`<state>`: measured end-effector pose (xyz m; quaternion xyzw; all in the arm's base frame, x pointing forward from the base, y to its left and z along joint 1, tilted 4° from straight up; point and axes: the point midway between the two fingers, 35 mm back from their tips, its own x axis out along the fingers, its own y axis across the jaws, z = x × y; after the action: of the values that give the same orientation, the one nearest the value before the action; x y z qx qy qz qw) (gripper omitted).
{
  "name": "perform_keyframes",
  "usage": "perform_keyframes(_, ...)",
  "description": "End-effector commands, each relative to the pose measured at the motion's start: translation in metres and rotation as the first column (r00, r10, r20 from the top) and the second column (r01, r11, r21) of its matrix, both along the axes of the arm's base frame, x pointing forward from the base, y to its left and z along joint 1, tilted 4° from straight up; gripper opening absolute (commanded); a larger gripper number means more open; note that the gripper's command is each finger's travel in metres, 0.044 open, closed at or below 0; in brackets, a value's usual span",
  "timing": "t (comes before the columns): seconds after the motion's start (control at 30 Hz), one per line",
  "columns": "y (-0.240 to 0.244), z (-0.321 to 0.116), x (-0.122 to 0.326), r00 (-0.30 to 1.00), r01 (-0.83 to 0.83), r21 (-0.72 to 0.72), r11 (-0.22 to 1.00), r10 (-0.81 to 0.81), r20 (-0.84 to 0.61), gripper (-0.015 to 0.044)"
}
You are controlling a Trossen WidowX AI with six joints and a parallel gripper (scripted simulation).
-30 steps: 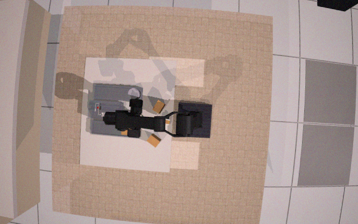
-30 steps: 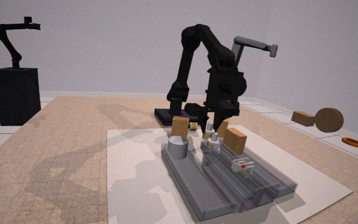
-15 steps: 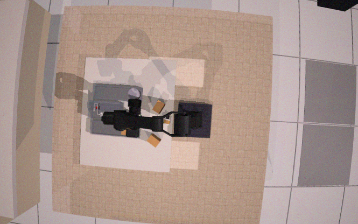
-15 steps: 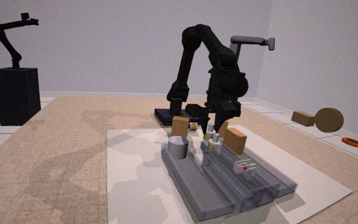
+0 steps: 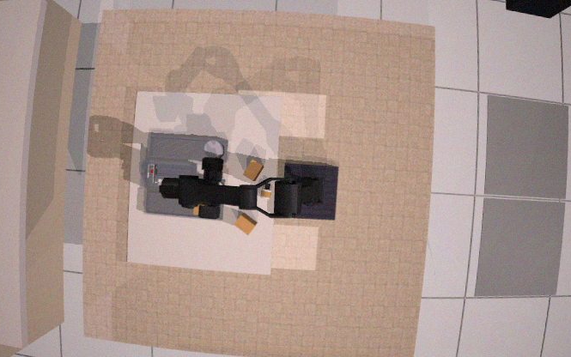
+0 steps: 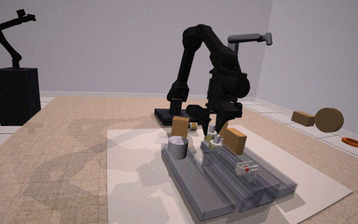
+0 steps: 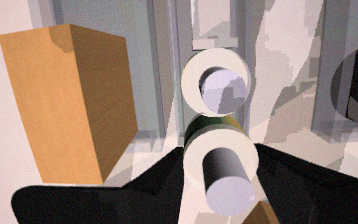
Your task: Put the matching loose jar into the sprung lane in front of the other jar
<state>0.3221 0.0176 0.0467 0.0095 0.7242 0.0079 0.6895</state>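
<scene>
no readable text, labels, brands, numbers or signs on anything
</scene>
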Motion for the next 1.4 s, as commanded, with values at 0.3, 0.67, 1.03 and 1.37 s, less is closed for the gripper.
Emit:
perform_keyframes(0.3, 0.0, -0.001, 0.013, 1.0, -0.003, -0.003, 1.0, 0.003, 0.018, 0.0)
perform_keyframes(0.67, 0.0, -0.001, 0.018, 1.0, -0.003, -0.003, 1.0, 0.003, 0.018, 0.0)
perform_keyframes(1.03, -0.001, 0.001, 0.021, 1.0, -0.003, -0.003, 1.0, 0.003, 0.018, 0.0)
perform_keyframes(1.37, -0.001, 0.002, 0.021, 1.0, -0.003, -0.003, 1.0, 0.003, 0.018, 0.0)
